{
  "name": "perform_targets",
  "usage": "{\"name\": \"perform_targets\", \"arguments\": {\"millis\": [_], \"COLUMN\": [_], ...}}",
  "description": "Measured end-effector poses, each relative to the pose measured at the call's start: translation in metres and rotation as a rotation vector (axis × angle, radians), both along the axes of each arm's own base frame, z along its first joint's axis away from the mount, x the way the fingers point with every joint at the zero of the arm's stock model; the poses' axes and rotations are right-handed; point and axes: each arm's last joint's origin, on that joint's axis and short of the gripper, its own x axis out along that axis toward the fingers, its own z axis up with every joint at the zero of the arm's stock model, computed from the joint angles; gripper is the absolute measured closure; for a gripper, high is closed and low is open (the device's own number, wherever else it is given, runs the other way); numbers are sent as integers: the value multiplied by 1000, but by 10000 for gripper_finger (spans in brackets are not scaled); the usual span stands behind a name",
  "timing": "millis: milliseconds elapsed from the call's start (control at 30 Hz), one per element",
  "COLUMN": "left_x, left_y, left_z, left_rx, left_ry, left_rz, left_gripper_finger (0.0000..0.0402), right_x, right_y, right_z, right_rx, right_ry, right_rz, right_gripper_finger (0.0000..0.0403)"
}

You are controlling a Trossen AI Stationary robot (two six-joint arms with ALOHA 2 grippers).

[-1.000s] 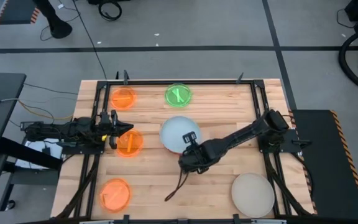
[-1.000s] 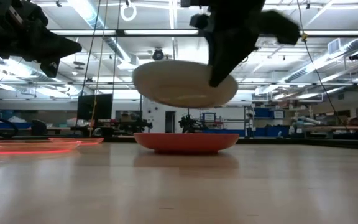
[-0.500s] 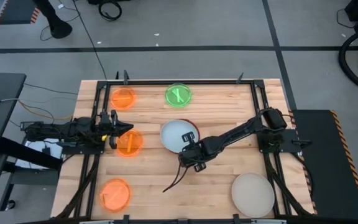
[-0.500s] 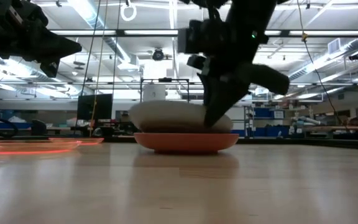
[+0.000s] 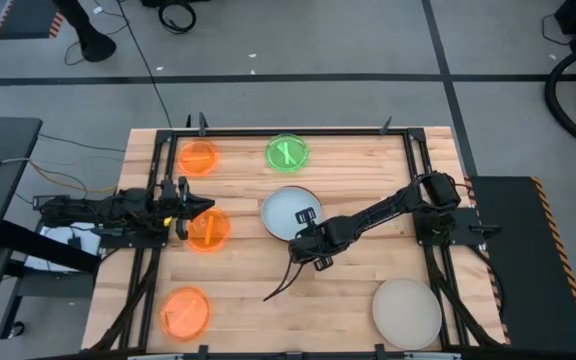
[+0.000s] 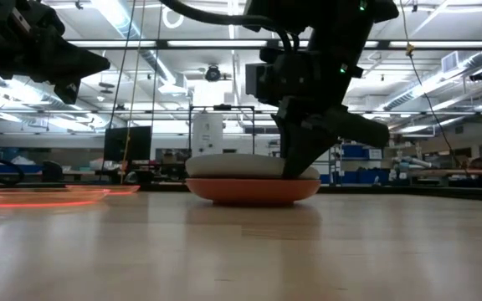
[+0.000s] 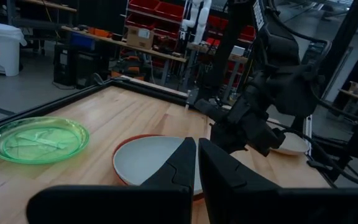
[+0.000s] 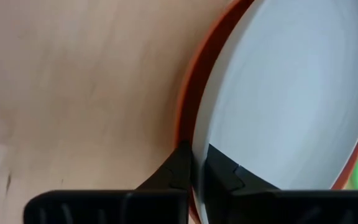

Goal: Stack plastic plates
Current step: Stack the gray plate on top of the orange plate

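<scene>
A pale blue plate point(image 5: 286, 211) lies nested in a red-orange plate point(image 5: 312, 198) at the table's middle; in the low view the pale plate point(image 6: 245, 165) sits level in the red-orange one point(image 6: 253, 191). My right gripper point(image 5: 306, 233) is shut on the pale blue plate's near right rim. My left gripper point(image 5: 204, 208) hangs shut and level at the left, above a small orange plate point(image 5: 209, 231), touching nothing. Two more orange plates point(image 5: 199, 157) point(image 5: 185, 311), a green one point(image 5: 286, 152) and a beige one point(image 5: 406, 312) lie flat on the table. My right gripper pinches the pale blue plate's rim point(image 8: 199, 146) between its two fingers, one finger point(image 8: 224, 169) over the plate's inside and one point(image 8: 178, 167) outside it, above the red-orange rim point(image 8: 194, 87). The fingers slant down from the table's right near side. The plate rests level in the red-orange plate.
A dark cord point(image 5: 283, 284) trails from the right gripper onto the boards toward the near edge. A black frame point(image 5: 288, 131) runs along the table's edges. Bare wood lies between the stack and the beige plate.
My right gripper has gone down with the pale blue plate. The plate hung tilted and clear above the red-orange plate a second ago; now it lies level inside it. The left arm has kept still.
</scene>
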Motion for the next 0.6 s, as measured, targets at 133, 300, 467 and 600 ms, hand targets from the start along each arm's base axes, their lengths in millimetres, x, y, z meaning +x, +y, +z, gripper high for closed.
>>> {"name": "perform_targets", "arguments": {"millis": [133, 300, 467, 600], "left_x": [0, 0, 0, 0], "left_y": [0, 0, 0, 0], "left_z": [0, 0, 0, 0], "left_rx": [0, 0, 0, 0], "left_ry": [0, 0, 0, 0], "left_rz": [0, 0, 0, 0], "left_gripper_finger": [374, 374, 374, 374], "right_x": [0, -3, -3, 1], "right_y": [1, 10, 22, 28], "right_z": [0, 0, 6, 17], "right_rx": [-6, -6, -11, 0], "right_ry": [0, 1, -13, -44], "right_rz": [0, 25, 44, 30], "right_gripper_finger": [357, 319, 277, 247]}}
